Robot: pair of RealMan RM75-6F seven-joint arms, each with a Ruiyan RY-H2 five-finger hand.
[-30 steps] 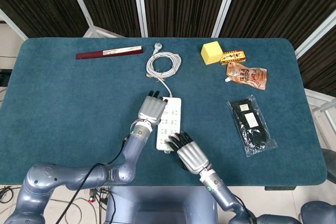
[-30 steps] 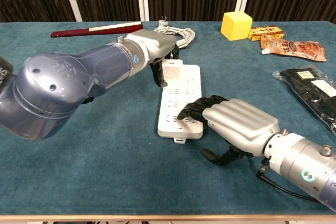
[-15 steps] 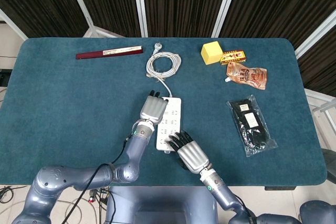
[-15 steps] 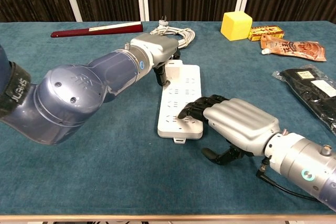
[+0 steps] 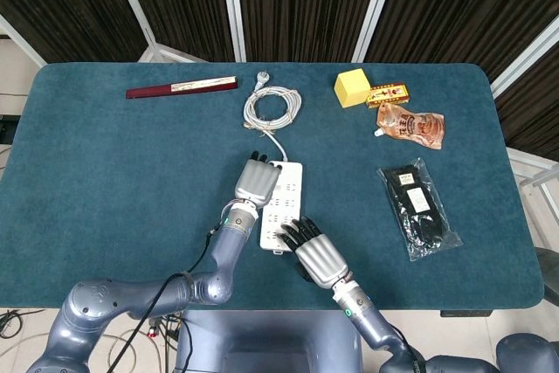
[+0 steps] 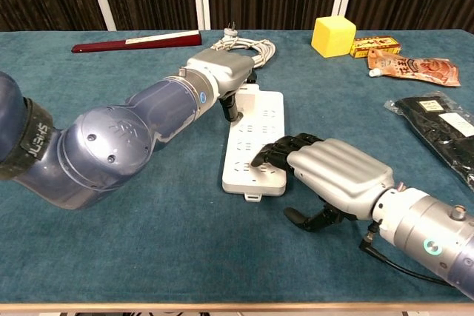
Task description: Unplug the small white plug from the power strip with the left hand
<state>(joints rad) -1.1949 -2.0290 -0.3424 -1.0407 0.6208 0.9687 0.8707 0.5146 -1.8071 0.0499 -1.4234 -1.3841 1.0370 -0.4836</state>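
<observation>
Head view, power strip: the white power strip [image 5: 281, 204] lies a little below the middle of the counter [image 5: 113, 172], its long axis running from 12 to 6 o'clock; its cable leads up to a coiled white cord [image 5: 272, 107] at 12 o'clock
Head view, left robot hand: the left robot hand [image 5: 256, 181] lies over the strip's far left corner, knuckles up; whether its fingers are apart or clamped on anything cannot be told from above
Head view, right robot hand: the right robot hand [image 5: 313, 252] sits at the strip's near end, at 5 o'clock from it, dark fingertips on the casing
Head view, plug: the small white plug is not visible, hidden under the left robot hand
Chest view, left robot hand: the left robot hand [image 6: 226, 75] has dark fingers [image 6: 230, 108] reaching down at the far left edge of the power strip [image 6: 255, 138]; the plug itself cannot be made out, so a pinch cannot be confirmed
Chest view, right robot hand: the right robot hand [image 6: 326, 172] presses fingertips [image 6: 261, 158] onto the near sockets, holding nothing
Handling, judged: a small plug is likely light, rigid, smooth plastic, gripped tight by the socket; pinch its body by the sides and pull straight up while the strip stays pinned
View difference: the chest view shows finger contact; the head view shows the layout
</observation>
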